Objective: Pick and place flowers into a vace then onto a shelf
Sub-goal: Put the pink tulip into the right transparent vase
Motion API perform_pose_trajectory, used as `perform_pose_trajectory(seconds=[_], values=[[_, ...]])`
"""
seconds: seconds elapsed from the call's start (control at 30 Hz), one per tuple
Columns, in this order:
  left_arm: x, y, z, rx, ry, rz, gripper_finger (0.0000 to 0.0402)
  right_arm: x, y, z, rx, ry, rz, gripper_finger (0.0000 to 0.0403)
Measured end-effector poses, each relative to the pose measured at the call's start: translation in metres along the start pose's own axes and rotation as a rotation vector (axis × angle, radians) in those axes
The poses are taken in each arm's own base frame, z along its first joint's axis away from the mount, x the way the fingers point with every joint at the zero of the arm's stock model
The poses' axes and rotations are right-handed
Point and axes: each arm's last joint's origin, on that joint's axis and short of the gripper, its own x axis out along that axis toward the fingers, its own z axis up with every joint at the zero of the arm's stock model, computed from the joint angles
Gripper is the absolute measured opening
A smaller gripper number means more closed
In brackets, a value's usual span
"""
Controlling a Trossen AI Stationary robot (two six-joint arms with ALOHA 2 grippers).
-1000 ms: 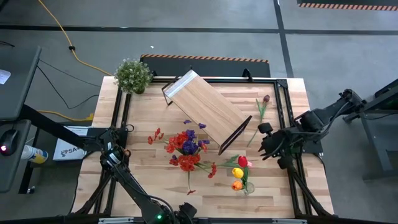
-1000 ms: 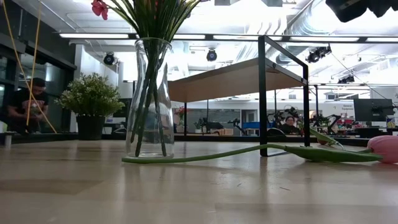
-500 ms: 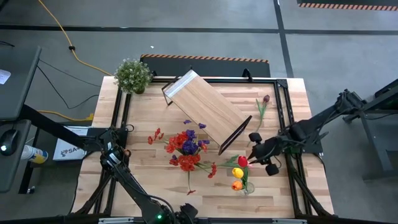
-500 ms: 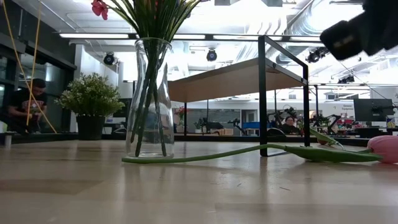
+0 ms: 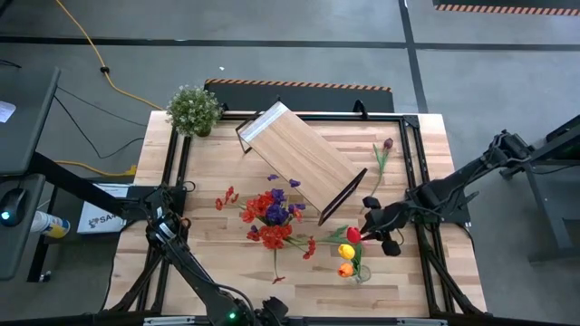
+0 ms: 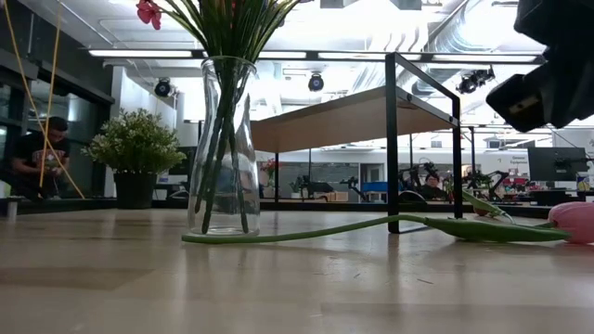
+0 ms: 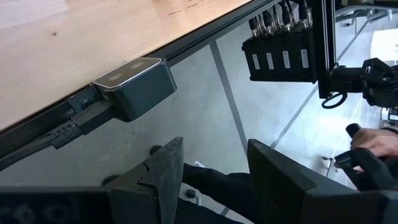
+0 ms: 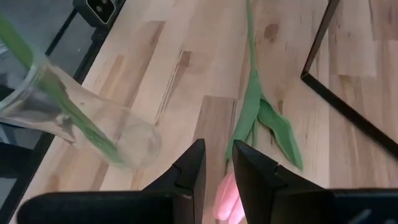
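A pink tulip [image 8: 227, 198] lies on the table with its stem [image 8: 249, 81] running away toward the table's left; its blossom [image 6: 571, 221] shows at the right of the low view. My right gripper [image 8: 219, 171] hovers just above the blossom [image 5: 353, 235], clear of it in the low view [image 6: 548, 83], its fingers open with a narrow gap. A glass vase [image 8: 81, 124] with green stems stands beside the tulip near the table's near edge [image 5: 352, 267]. The shelf [image 5: 299, 158] stands mid-table. My left gripper [image 7: 214, 168] waits open past the near edge, over the floor.
Red and purple flowers [image 5: 272, 217] lie left of the vase. A dark tulip [image 5: 387, 145] lies at the far right. A potted plant [image 5: 193, 109] stands at the far left corner. The shelf's black leg [image 8: 348, 106] is close to the tulip. A person's hand [image 7: 373, 146] shows beyond the table.
My right gripper has come down from high above the table and moved toward the left and near edge, to just above the pink tulip's blossom, rolling a little on the way. The tulip, the vase and the shelf have stayed where they were.
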Motion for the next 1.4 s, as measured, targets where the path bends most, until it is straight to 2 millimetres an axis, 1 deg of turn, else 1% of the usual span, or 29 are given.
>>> perform_pose_trajectory(seconds=[0.1, 0.2, 0.33, 0.5, 0.67, 0.87, 1.07, 1.17, 1.3, 1.4], values=[[0.000, 0.000, 0.000, 0.000, 0.000, 0.000, 0.0211, 0.000, -0.002, -0.001, 0.008, 0.004, -0.007, 0.0074], [0.000, 0.000, 0.000, 0.000, 0.000, 0.000, 0.0211, 0.000, -0.005, 0.000, 0.023, 0.002, -0.005, 0.0089], [0.000, 0.000, 0.000, 0.000, 0.000, 0.000, 0.0211, 0.000, -0.010, 0.002, 0.051, 0.010, 0.018, 0.0123], [0.000, 0.000, 0.000, -0.001, 0.000, 0.000, 0.0211, 0.000, -0.014, 0.003, 0.134, 0.018, 0.044, 0.0169], [0.000, 0.000, 0.000, -0.001, 0.000, 0.000, 0.0211, 0.000, -0.014, 0.004, 0.180, 0.017, 0.062, 0.0199], [0.000, 0.000, 0.000, -0.001, 0.000, 0.000, 0.0211, -0.001, -0.011, 0.014, 0.227, -0.081, 0.100, 0.0202], [0.000, 0.000, 0.000, -0.001, -0.001, 0.000, 0.0211, 0.000, -0.014, 0.015, 0.272, -0.100, 0.053, 0.0193], [0.000, 0.000, 0.000, -0.001, -0.001, 0.000, 0.0211, 0.005, -0.015, 0.014, 0.321, -0.080, 0.046, 0.0191], [0.000, 0.000, 0.000, -0.001, -0.001, 0.000, 0.0211, 0.014, -0.017, 0.012, 0.328, -0.046, 0.033, 0.0194], [0.000, 0.000, 0.000, -0.001, -0.001, 0.000, 0.0211, 0.021, -0.016, 0.013, 0.327, -0.037, 0.062, 0.0201]])
